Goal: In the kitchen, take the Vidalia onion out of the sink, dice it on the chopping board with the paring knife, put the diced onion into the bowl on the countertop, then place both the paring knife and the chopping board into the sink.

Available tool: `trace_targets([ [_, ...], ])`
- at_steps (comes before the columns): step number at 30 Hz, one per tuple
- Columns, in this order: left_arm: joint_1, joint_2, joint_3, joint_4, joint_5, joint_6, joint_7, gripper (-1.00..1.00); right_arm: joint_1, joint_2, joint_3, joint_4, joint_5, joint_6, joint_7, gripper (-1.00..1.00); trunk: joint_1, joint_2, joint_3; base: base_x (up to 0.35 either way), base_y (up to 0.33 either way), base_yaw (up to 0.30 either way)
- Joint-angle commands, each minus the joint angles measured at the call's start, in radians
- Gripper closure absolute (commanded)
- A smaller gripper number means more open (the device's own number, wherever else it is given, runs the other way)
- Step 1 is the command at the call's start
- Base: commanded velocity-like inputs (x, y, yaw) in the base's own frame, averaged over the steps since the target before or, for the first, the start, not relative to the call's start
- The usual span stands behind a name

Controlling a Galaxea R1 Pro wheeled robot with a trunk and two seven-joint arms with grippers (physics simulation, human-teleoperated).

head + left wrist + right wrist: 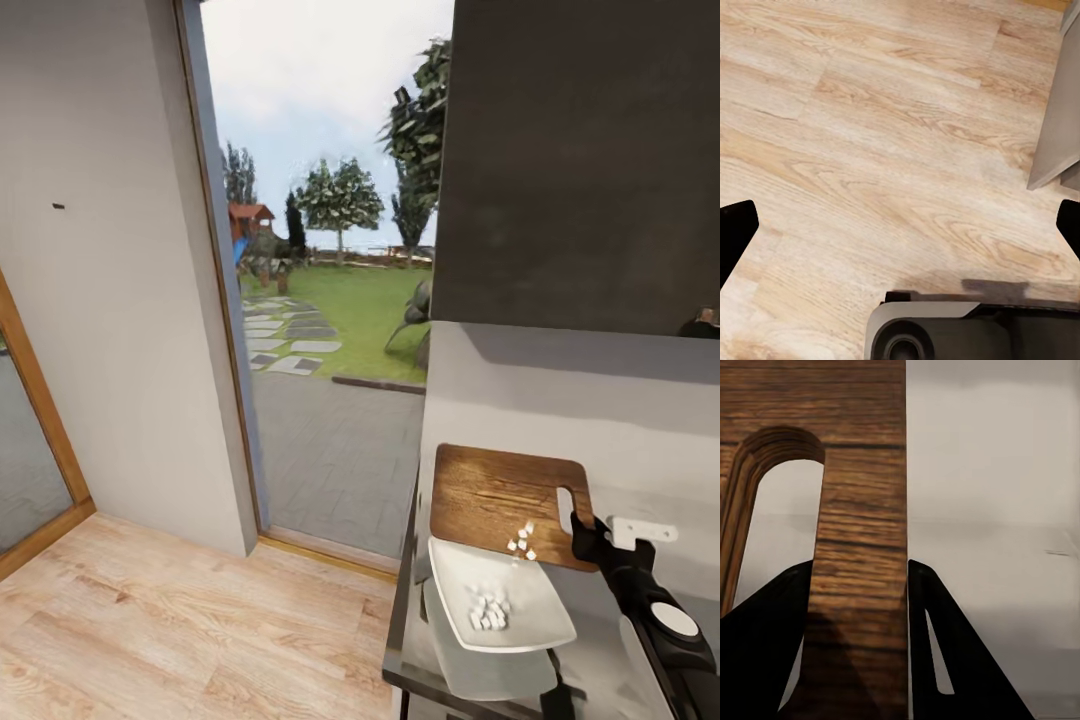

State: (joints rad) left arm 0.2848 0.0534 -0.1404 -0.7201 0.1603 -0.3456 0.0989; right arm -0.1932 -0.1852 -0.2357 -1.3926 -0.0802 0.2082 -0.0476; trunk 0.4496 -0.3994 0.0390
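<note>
While white onion dice (522, 540) tumble off its near edge, the board (495, 495) hangs tilted over the bowl (500, 590), pinched at its handle end by the right gripper (585, 535). From the right wrist you see it plainly: both black fingers (945, 652) clamped on the wooden strip (862, 577) beside the arched handle hole (772, 510). More dice (488, 608) already lie heaped in the bowl, which sits at the near left end of the countertop (560, 400).

So, by my reading, the dicing is finished and the tipping is well under way; a few cubes are yet to drop. After that, board and knife must go into the sink.

Look at that board: dark brown, strong grain, rounded corners. Beneath it, the bowl is white, shallow and squarish, and the slab is glossy grey. Out left, the left gripper (900, 225) hangs spread wide and empty over a pale plank floor (870, 112).
</note>
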Motion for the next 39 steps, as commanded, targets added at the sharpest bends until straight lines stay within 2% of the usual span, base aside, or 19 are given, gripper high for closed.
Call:
trace_targets([
  [1,0.0,0.002,-0.008,-0.001,0.01,-0.003,0.008,-1.0,0.0,0.0,0.001,0.003,-0.008,0.004,-0.005,1.0,0.0,-0.001,0.0,0.0,0.0,0.0],
  [7,-0.001,0.002,-0.008,-0.001,0.009,-0.003,0.008,-1.0,0.0,0.0,0.001,0.007,-0.009,0.001,-0.005,1.0,0.0,-0.001,0.0,-0.044,0.0,0.0],
  [12,-0.001,0.002,-0.008,-0.001,0.01,-0.003,0.008,-1.0,0.0,0.0,0.002,0.016,-0.009,-0.054,-0.005,1.0,0.0,-0.001,0.0,-0.147,0.0,0.0],
  [27,0.0,0.002,-0.008,0.01,0.008,-0.003,0.008,-1.0,0.0,0.0,0.001,0.023,-0.01,-0.059,-0.006,1.0,0.0,-0.001,0.0,-0.003,0.0,0.0],
  [37,0.0,-0.006,-0.008,0.011,0.008,-0.003,0.008,-1.0,0.0,0.001,-0.004,0.019,-0.013,-0.044,-0.019,1.0,0.0,-0.001,0.0,-0.031,-0.258,0.0],
  [39,0.0,-0.006,-0.008,0.011,0.008,-0.003,0.008,-1.0,0.0,0.001,-0.005,0.014,-0.015,-0.01,-0.021,1.0,0.0,-0.001,0.0,-0.176,-0.281,0.0],
])
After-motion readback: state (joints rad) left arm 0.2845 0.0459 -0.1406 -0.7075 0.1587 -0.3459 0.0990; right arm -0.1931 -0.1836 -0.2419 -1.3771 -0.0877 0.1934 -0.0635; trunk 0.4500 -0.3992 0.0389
